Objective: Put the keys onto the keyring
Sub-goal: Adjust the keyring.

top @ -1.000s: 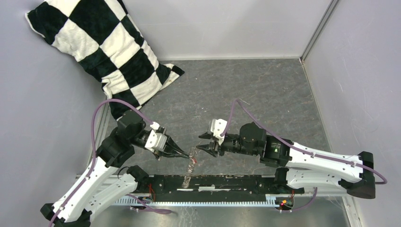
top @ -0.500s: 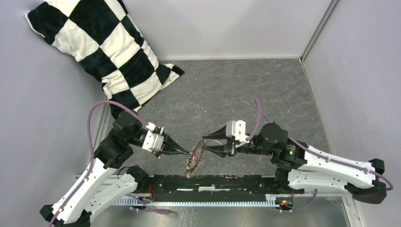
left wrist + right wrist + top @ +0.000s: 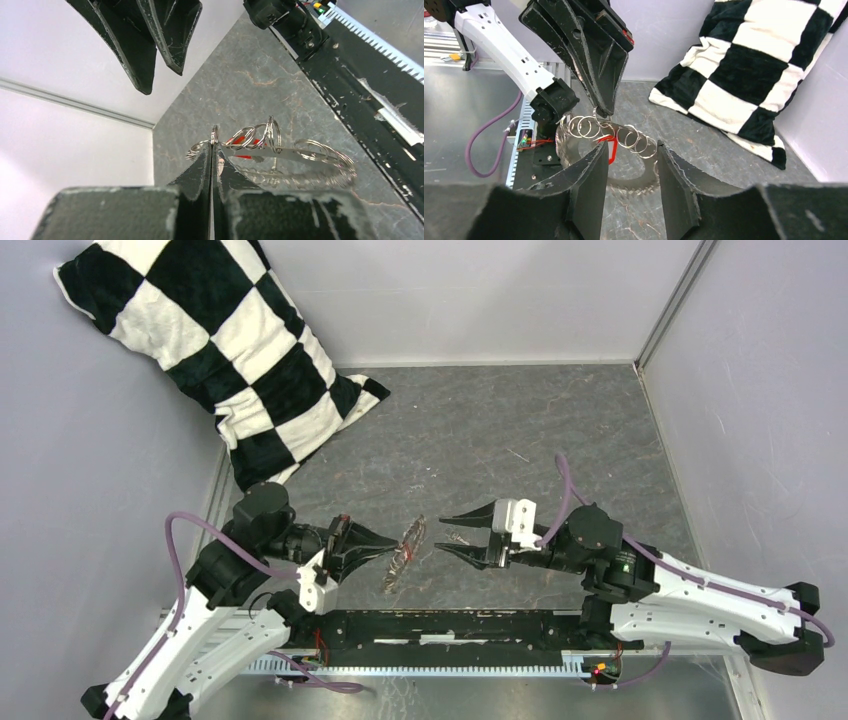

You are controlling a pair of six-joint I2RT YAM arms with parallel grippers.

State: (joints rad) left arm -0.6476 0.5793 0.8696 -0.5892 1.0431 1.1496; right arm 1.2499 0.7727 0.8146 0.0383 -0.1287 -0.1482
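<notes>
Nearest to me, a black rail (image 3: 450, 625) runs along the near edge with both arm bases bolted to it, and a toothed white strip (image 3: 430, 666) lies just in front of it. Just past the rail, my left pincer (image 3: 390, 553) is closed tight, its two tips pinching one ring of the keyring (image 3: 408, 543). The rest of the chain juts out beyond the tips, held clear of the surface (image 3: 540, 430) with its shadow below. The red tag (image 3: 243, 141) sits among the rings near the pinch. My right pincer (image 3: 444, 534) faces it from the other side, roughly half open with nothing between the fingers, its tips just beside the chain and apart from it.

Beyond them the surface is dark grey and mottled like stone, with pale scuffs. A black-and-white checkered pillow (image 3: 210, 340) leans in the far left corner, its lower end resting on the surface. Plain pale walls close in all round, and a metal post (image 3: 675, 302) marks the far right corner.
</notes>
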